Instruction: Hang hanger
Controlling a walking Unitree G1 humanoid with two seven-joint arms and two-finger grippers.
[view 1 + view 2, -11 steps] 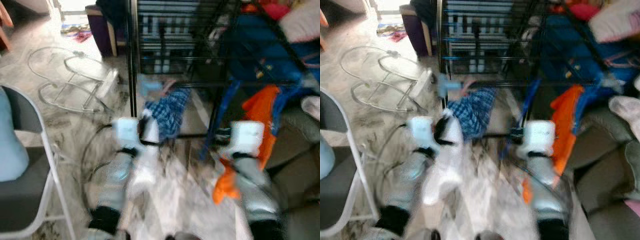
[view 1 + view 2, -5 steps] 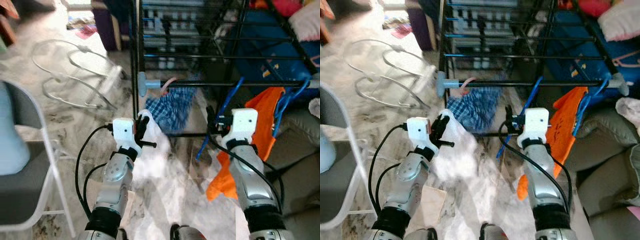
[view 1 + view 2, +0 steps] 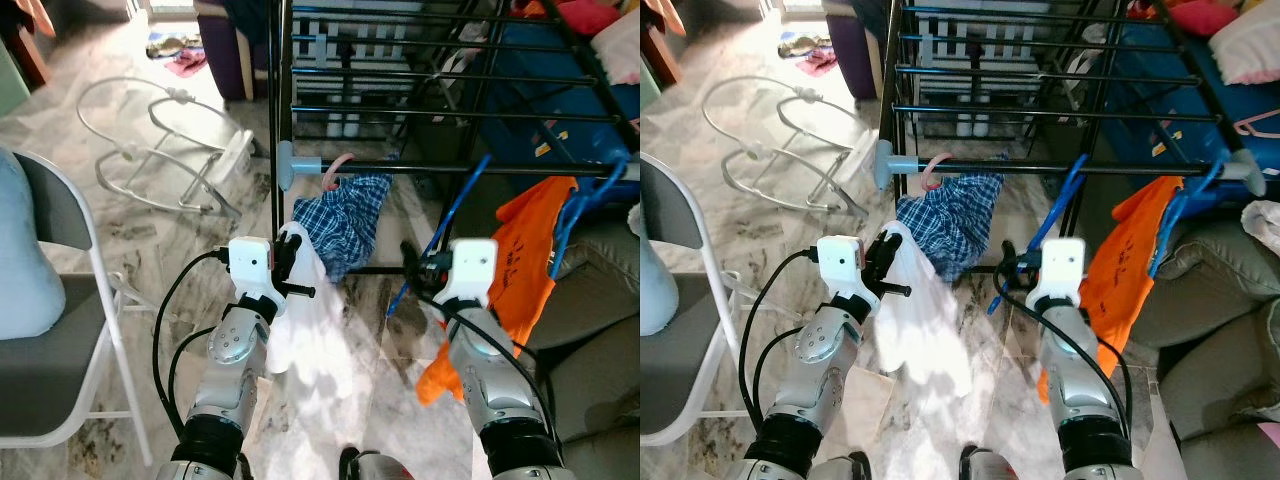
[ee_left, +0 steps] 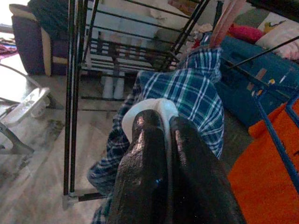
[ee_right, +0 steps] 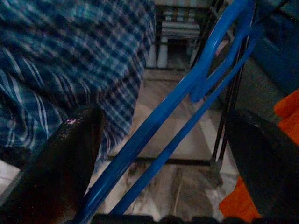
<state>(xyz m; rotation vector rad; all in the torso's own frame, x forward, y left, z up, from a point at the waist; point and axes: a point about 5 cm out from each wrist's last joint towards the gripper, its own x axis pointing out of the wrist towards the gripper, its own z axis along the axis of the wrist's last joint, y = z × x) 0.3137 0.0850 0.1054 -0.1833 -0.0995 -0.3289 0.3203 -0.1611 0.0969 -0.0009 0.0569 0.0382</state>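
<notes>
Before the black drying rack (image 3: 420, 110), the left gripper (image 3: 287, 262) has its fingers (image 4: 154, 154) pinched together on a white cloth (image 3: 300, 340) that hangs below it. The right gripper (image 3: 1008, 268) has its fingers (image 5: 70, 154) spread wide, the blue hanger (image 3: 1055, 235) slanting between them, its hook up by the rack's front rail. A plaid shirt (image 3: 345, 220) and an orange garment (image 3: 525, 260) hang from that rail.

Head stereo pair looking down at drying rack (image 3: 440, 170) (shared), wrist cameras close along claws — facing rack.
</notes>
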